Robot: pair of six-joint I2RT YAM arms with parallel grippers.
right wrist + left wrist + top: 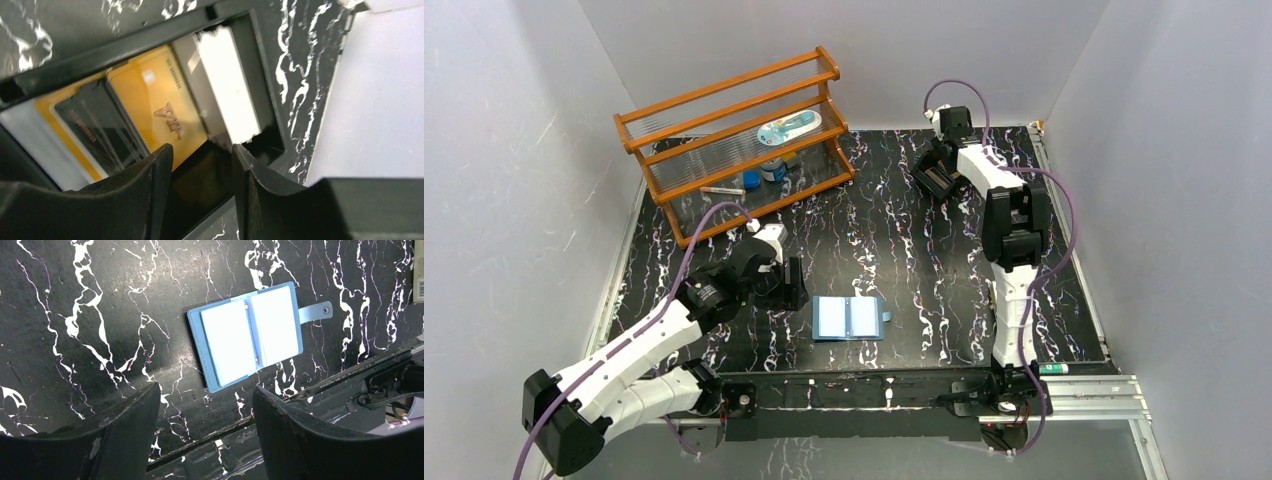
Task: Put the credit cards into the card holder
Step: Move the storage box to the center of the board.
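Note:
The card holder, a blue folding wallet, lies open and flat near the table's front edge with its snap tab to the right. My left gripper hangs open just left of it, nothing between its fingers. At the back right my right gripper is open, tilted over a black tray. The credit cards stand in that tray: an orange-gold one, a dark one and a pale cream one. The gold card's lower edge sits just above the gap between the fingers.
A wooden rack holding small bottles and a packet stands at the back left. A green-tipped pen lies by the right arm's base. White walls close in both sides and the back.

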